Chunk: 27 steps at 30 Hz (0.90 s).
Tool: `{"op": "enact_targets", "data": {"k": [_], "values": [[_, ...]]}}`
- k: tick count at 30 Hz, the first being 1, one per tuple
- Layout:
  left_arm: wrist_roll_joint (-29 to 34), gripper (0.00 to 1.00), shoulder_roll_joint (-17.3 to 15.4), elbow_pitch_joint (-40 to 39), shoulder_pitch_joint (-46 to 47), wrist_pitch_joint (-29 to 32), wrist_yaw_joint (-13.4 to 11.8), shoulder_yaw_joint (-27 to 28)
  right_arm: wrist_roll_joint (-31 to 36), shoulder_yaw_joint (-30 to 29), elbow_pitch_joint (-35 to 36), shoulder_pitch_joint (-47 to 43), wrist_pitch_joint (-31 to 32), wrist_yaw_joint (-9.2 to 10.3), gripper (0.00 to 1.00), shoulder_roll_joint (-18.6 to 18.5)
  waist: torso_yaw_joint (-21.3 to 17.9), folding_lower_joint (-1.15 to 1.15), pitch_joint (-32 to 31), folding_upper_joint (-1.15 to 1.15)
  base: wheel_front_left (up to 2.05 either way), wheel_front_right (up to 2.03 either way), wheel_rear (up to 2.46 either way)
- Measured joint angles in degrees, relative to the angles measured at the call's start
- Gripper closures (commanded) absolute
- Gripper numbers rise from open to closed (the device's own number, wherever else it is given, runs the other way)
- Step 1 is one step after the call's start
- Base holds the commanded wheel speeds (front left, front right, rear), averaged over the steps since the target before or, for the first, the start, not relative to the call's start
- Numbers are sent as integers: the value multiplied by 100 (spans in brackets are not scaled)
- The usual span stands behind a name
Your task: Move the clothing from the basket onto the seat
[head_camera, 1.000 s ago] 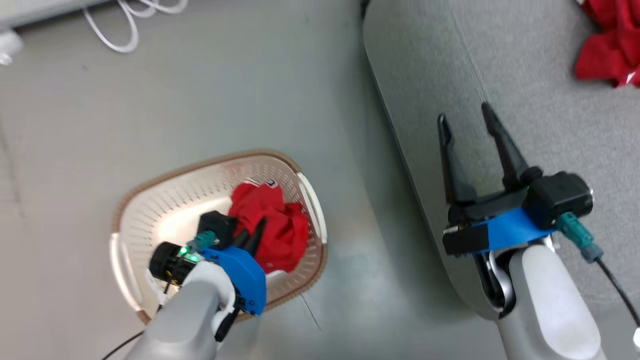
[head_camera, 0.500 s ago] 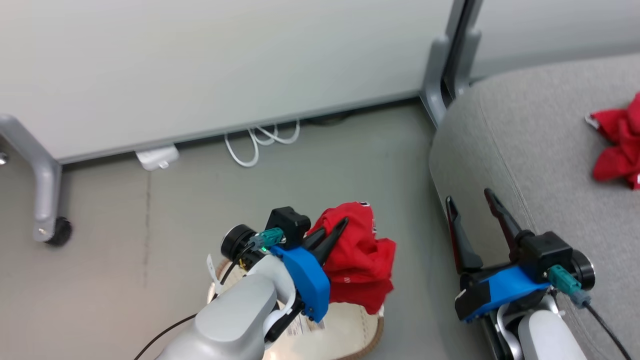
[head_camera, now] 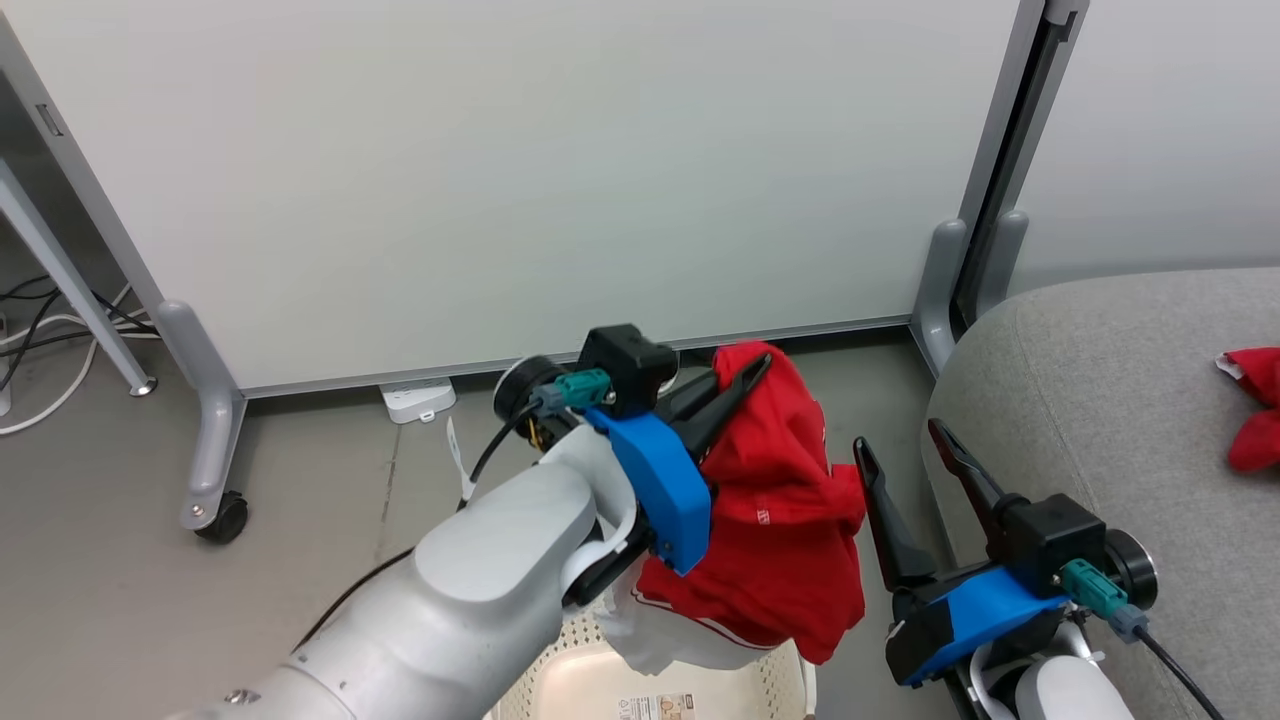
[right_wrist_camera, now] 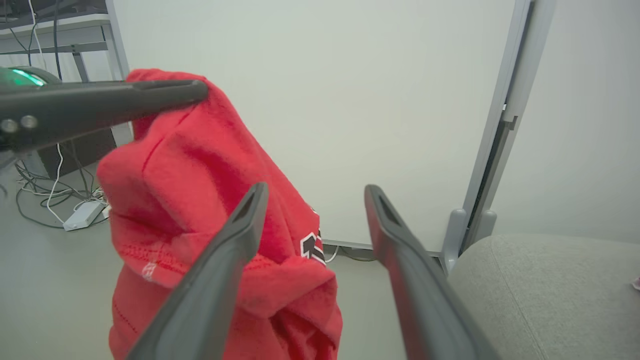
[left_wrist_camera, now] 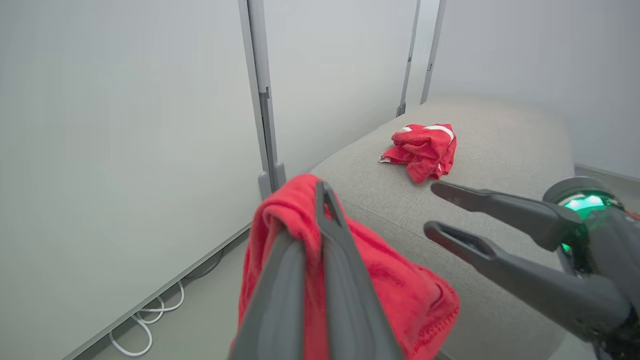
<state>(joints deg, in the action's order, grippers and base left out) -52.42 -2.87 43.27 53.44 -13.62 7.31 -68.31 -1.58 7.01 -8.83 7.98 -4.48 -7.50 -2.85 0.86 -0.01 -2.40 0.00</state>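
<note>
Clothing (head_camera: 790,520), pinched by left gripper (head_camera: 762,362), hangs above basket (head_camera: 580,690).

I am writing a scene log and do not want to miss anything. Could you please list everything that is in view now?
held garment: one, red with white trim, hanging from the left hand over the basket
second garment: one, red and white, crumpled on the seat
basket: one, cream, at the bottom edge of the head view
seat: one, grey, on the right
partition panels: at least two, white with grey frames, behind
power strip: one, white, on the floor by a panel
cables: several, white and black, on the floor at the left
left hand: shut on the held garment
right hand: open, empty, beside the seat's edge
</note>
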Motion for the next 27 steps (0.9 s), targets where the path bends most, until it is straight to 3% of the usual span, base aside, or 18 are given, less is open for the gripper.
{"op": "enact_targets", "data": {"k": [14, 22, 27], "values": [[-404, 100, 0, 74, 275, -68, 0, -343, -4, 130, 169, -1, 118, 0, 0, 0, -91, 1, 47, 0, 0, 0, 0], [-485, 100, 2, 126, 311, -111, 0, -423, -48, 661, 218, -97, 536, -1, 0, 1, -89, 1, 137, 0, 0, 0, 0], [-501, 100, 3, 65, 323, -116, 0, -453, -7, 787, -102, 55, 734, 0, 0, -1, -41, 1, 202, 0, 0, 0, 0]]}}
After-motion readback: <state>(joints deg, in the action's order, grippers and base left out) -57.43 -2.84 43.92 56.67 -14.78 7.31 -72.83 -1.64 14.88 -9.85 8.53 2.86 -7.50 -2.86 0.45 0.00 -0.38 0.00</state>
